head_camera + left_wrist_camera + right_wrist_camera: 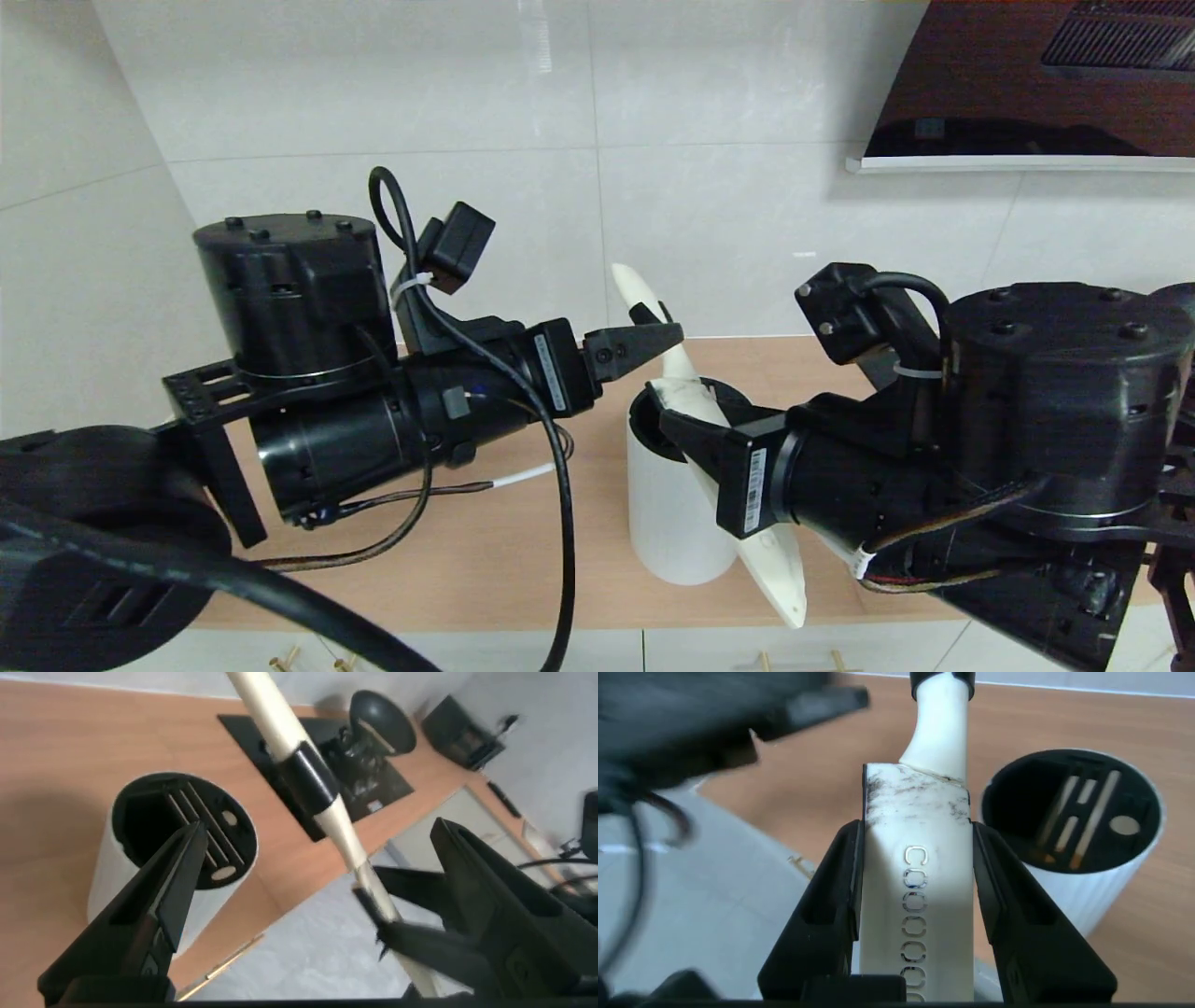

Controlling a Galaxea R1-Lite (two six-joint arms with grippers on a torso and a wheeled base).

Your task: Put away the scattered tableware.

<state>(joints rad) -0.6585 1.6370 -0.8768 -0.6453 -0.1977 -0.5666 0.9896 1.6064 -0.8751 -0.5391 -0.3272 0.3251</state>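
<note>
Steering a long spatula (775, 569) toward the holder (672, 523), shown mid-step with both arms above it. To do the step well, it seems best that the left gripper (649, 338) closes squarely on the handle before the right gripper (686, 420) lets go, so the utensil is never unsupported. The spatula should then be brought upright over the holder's mouth and lowered into the vacant interior. A tilted entry could catch the rim and tip the holder.

- Counter (523, 560): pale wood-grain surface, flat and matt, on which the holder stands.
- Holder: plain white cylinder, smooth-walled, with a dark interior.
- Spatula: off-white, smooth, probably plastic. It lies tilted across the holder's mouth, its handle (630, 285) rising above and beyond the holder and its blade dropping in front.
- Right gripper: clamped on the blade (915, 915), one jaw against each edge, beside the holder's mouth.
- Left gripper: spread wide, one finger on either side of the handle above the holder, with gaps showing between them and it.
- Blade: broad, flat, scuffed with dark marks.
- Black band (308, 775): a glossy sleeve round the handle.
- Openings (1083, 812): slim or round, pale, cut in the holder's base.
- Slots (915, 943): a row of small oval outlines down the blade.
</note>
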